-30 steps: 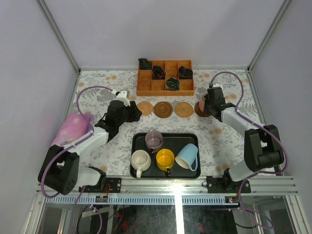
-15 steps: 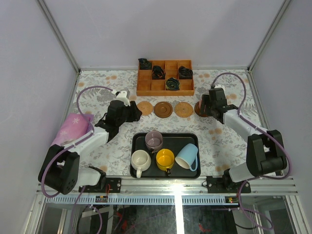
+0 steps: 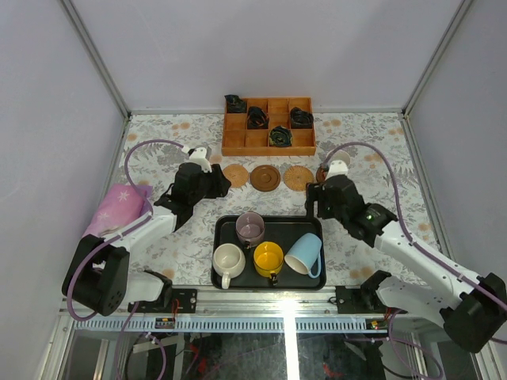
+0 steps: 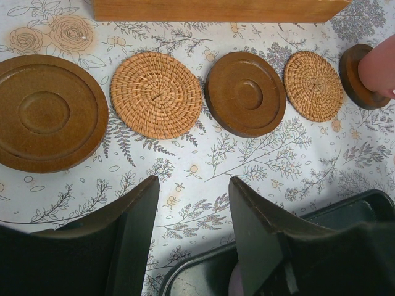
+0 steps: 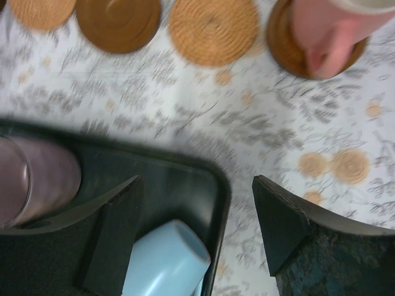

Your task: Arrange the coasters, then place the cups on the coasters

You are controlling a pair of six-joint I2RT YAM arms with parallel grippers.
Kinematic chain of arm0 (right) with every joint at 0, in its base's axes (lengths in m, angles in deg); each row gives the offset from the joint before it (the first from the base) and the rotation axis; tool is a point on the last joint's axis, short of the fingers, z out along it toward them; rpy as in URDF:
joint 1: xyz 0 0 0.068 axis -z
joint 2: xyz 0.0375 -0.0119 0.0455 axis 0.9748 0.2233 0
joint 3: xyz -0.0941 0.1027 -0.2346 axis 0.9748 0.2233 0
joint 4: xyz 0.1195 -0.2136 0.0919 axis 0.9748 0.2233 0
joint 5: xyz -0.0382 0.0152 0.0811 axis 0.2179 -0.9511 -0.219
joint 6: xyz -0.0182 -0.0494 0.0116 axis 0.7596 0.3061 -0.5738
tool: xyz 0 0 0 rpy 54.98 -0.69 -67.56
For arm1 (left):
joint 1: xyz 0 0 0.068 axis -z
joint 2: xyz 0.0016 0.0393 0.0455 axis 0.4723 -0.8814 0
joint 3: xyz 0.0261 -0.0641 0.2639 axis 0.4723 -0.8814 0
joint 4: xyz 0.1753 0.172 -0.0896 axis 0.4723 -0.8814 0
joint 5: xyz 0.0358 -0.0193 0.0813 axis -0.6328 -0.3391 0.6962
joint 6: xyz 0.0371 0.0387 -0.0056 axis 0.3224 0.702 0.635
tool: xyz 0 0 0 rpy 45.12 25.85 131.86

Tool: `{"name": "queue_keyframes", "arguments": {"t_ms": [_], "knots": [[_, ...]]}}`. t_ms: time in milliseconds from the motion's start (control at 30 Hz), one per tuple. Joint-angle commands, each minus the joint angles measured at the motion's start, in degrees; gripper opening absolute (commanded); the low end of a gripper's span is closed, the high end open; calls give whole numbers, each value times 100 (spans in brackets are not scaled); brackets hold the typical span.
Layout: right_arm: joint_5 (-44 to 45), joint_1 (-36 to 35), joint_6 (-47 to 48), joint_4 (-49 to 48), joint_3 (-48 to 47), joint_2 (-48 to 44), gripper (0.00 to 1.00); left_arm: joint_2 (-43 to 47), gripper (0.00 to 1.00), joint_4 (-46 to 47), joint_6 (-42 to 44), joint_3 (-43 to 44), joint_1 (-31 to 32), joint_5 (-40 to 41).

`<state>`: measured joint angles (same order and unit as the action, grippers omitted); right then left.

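The right claw (image 5: 196, 185) hangs with its jaws wide apart and nothing between them, over the far right corner of the black tray (image 5: 217, 191). Just below it in the wrist view the light blue cup (image 5: 163, 262) lies in the tray, apparently tipped over, and the mauve cup (image 5: 31, 179) stands at the tray's far left. Farther out, the pink cup (image 5: 327, 37) sits on the rightmost dark coaster (image 5: 281, 40), at the right end of a row. The left claw (image 4: 192, 197) hovers half open and empty near the row's left end, over the patterned cloth just beside the tray.

The other four coasters (image 4: 245, 92) lie bare in a line, dark and woven by turns, apart from one another. The cream cup (image 3: 228, 260) and the yellow cup (image 3: 268, 258) stand along the tray's near side.

Arranging looks unfinished and one cup of five appears placed, so the step in hand is fetching the next cup. That likely calls for lowering the right claw onto the blue cup, closing on its rim or wall, and carrying it upright to the woven coaster next to the pink cup.
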<state>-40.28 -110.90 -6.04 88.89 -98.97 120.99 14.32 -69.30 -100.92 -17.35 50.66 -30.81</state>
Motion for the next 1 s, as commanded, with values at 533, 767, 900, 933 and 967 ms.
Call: {"name": "queue_keyframes", "arguments": {"t_ms": [533, 767, 900, 933, 967], "knots": [[1699, -3310, -1076, 1555, 227, -32, 99, 151, 49, 126, -118, -20, 20, -26], [2345, -4292, -1760, 2108, -74, 536, 99, 152, 50, 126, -145, -61, 19, -65], [2448, -4498, -2019, 2251, -125, 783, 100, 196, 50, 128, -149, -95, 22, -107], [2484, -4543, -2104, 2314, -143, 832, 99, 214, 50, 126, -150, -112, 20, -109], [2529, -4592, -2185, 2382, -157, 867, 99, 222, 50, 136, -150, -124, 20, -108]]}}
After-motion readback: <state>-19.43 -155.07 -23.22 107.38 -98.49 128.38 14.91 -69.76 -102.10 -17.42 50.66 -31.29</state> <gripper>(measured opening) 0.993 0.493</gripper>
